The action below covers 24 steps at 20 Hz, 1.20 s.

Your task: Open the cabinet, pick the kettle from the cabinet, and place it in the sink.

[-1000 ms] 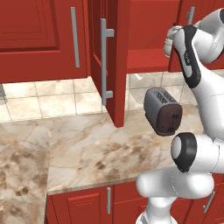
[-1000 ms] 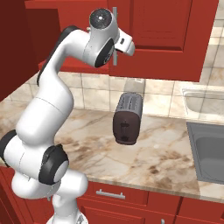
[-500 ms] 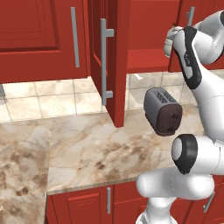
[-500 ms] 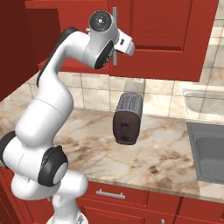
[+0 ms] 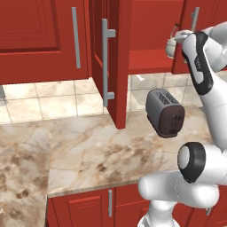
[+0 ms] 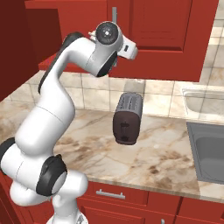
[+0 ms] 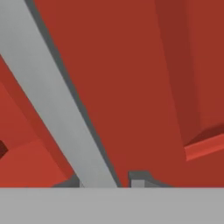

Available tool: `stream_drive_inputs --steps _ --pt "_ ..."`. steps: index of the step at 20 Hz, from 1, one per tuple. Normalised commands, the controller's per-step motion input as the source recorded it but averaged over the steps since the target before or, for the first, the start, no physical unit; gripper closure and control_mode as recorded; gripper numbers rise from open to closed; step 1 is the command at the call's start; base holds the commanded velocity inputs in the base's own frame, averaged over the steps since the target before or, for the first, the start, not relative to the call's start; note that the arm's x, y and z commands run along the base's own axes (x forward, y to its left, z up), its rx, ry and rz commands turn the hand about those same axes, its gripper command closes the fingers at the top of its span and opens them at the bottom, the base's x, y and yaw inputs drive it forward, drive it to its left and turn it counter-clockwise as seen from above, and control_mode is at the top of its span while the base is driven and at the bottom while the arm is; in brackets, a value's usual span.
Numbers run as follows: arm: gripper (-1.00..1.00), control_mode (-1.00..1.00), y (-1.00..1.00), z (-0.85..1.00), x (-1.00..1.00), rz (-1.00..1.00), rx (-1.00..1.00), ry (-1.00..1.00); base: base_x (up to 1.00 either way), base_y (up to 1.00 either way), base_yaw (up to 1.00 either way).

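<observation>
With the left door of the cabinet [image 5: 111,62] swung open, the kettle [image 5: 174,44] sits on its shelf while the end effector [image 7: 105,181] apparently clamps the right door's bar handle [image 7: 52,100], leaving pick and sink [image 6: 210,148] placement.

cabinet [image 5: 119,53]: red painted wood, matt
kettle [image 5: 171,46]: glossy cream
toaster [image 5: 165,111]: brushed grey metal
counter [image 5: 88,155]: polished marble
</observation>
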Motion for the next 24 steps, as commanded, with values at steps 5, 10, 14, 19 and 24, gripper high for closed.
stream_drive_inputs --steps 5,10,14,19,24 --pt "1.0 -1.0 -0.13 0.0 -0.32 0.07 0.0 -0.11 0.0 0.0 0.0" --pt "1.0 -1.0 -0.14 0.04 -0.39 0.07 0.0 -0.09 0.0 0.0 0.0" --pt "1.0 -1.0 -0.12 0.11 -0.39 0.06 0.0 -0.05 0.0 0.0 0.0" --pt "1.0 -1.0 -0.13 0.2 -0.4 0.07 0.0 -0.04 0.0 0.0 0.0" --pt "1.0 -1.0 -0.25 0.24 -0.45 0.07 0.0 -0.03 0.0 0.0 0.0"
